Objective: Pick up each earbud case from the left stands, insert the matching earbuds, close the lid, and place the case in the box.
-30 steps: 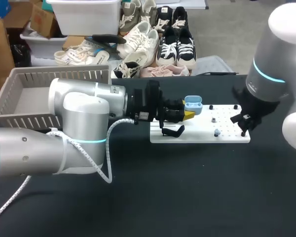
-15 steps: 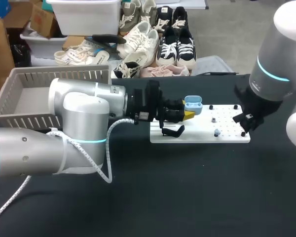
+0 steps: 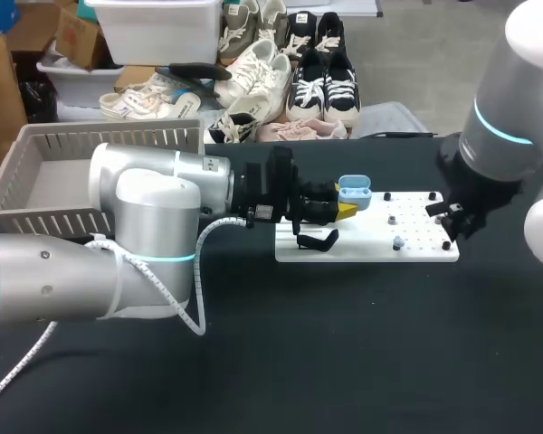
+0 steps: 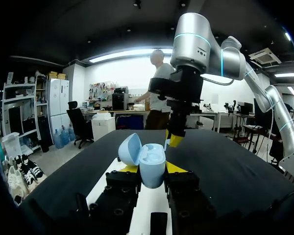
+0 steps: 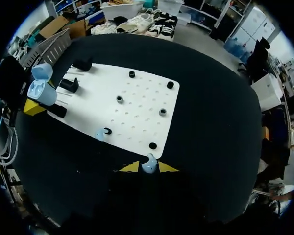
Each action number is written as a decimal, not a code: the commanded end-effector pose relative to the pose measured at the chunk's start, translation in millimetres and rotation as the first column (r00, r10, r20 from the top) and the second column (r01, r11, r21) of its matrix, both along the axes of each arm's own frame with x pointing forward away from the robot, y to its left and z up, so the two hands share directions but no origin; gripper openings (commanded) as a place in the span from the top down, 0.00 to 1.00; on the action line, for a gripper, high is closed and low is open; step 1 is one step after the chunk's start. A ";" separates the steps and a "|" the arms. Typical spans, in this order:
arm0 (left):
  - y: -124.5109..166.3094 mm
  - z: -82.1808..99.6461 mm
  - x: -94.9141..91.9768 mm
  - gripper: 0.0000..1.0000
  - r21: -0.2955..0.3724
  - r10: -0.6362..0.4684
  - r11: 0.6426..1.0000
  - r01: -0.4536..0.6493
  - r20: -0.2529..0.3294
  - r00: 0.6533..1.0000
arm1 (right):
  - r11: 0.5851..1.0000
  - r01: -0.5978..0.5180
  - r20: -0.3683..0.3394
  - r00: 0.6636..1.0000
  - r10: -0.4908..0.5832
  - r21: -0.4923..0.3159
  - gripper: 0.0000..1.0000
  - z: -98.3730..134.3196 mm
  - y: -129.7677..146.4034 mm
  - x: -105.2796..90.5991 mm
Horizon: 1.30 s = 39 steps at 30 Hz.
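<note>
1. While the left gripper has its yellow-tipped fingers clamped on both sides of the light blue plastic earbud case, the case sits upright over the left end of the white perforated board, lid flipped open.
2. The right gripper is nearly closed, pinching a small light blue earbud between its tips. It's right at the board's right edge, well apart from the case.
3. A second light blue earbud rests on top of a peg on the board.
4. A black curved stand sits just under the left gripper.
5. The grey slatted plastic basket sits far left, behind the left arm.
6. Black tabletop rings the board, widest on the near side.
</note>
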<state>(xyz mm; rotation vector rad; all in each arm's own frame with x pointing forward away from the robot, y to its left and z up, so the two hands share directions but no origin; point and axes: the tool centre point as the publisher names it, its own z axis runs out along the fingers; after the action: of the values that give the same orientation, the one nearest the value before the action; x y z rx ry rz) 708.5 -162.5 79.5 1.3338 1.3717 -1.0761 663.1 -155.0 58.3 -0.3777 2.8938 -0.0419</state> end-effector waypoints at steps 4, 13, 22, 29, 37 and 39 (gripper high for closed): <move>0.5 -0.8 -0.1 1.00 -0.003 0.000 1.000 0.000 0.001 1.000 | 0.954 0.300 -0.022 0.954 -0.300 -0.006 1.00 11.0 5.9 -9.4; 0.5 -0.8 -0.1 1.00 -0.003 0.000 1.000 0.000 0.001 1.000 | 0.749 0.662 -0.041 0.747 -0.663 -0.038 1.00 31.9 23.1 -19.7; 0.5 -0.8 -0.1 1.00 -0.003 0.000 1.000 0.000 0.001 1.000 | 0.590 0.807 -0.091 0.589 -0.803 0.020 1.00 67.7 51.6 -25.6; 0.5 -0.8 -0.1 1.00 -0.003 0.000 1.000 0.000 0.001 1.000 | 0.603 0.797 -0.046 0.604 -0.796 0.040 1.00 95.0 77.7 -19.7; 0.5 -0.8 -0.1 1.00 -0.003 0.000 1.000 0.000 0.001 1.000 | 0.622 0.782 -0.032 0.623 -0.782 0.034 1.00 104.2 101.9 -6.3; 0.5 -0.8 -0.1 1.00 -0.003 0.000 1.000 0.000 0.001 1.000 | 0.631 0.775 -0.027 0.632 -0.775 0.031 1.00 104.7 108.2 -3.5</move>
<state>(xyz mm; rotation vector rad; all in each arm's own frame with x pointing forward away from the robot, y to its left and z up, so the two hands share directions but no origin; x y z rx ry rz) 708.5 -162.5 79.5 1.3338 1.3717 -1.0760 652.9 -55.6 163.6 0.9128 2.8010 -0.0665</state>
